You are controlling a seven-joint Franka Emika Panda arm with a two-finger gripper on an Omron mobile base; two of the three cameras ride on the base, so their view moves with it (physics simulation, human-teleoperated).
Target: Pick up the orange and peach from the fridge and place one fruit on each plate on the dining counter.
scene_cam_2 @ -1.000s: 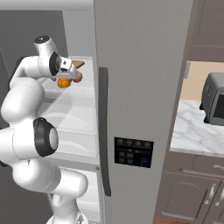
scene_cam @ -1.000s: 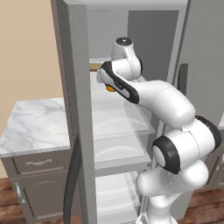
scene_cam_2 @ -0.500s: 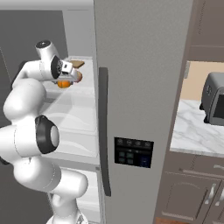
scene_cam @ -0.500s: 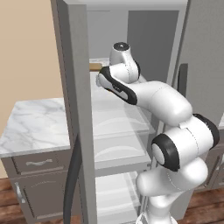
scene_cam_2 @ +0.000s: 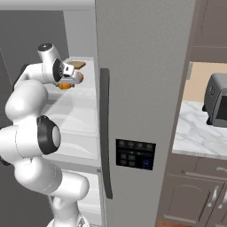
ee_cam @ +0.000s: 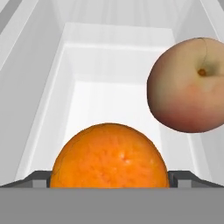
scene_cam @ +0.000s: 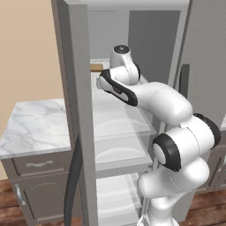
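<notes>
Jaws sit on either side of the smooth bright orange ball-shaped fruit (ee_cam: 110, 156), which fills the lower middle of the hand view right between the two dark finger tips (ee_cam: 36, 178). Whether the pads are pressing its skin or merely flanking it cannot be told, since only the inner edges of both tips are hidden against the fruit. From the right base view the gripper (scene_cam_2: 66, 82) is deep in the upper part of the tall grey fridge (scene_cam_2: 142, 66), with the orange showing just under the hand on a pale translucent shelf (scene_cam: 117, 126).

Just beside it, up and to the right in the hand view, is the dull reddish-pink and tan round peach (ee_cam: 189, 85); it looks close enough to be knocked, though no contact shows.

My judgement of the step: securing the orange before lifting it out. To do it well, the close should be centred on the widest part of the ball, so that it does not squirt forward along the smooth shelf. The lift should then be small and straight, followed by a withdrawal along the line of entry, keeping away from the peach and from the grey fridge door (scene_cam: 77, 110) standing open on the arm's left.
</notes>
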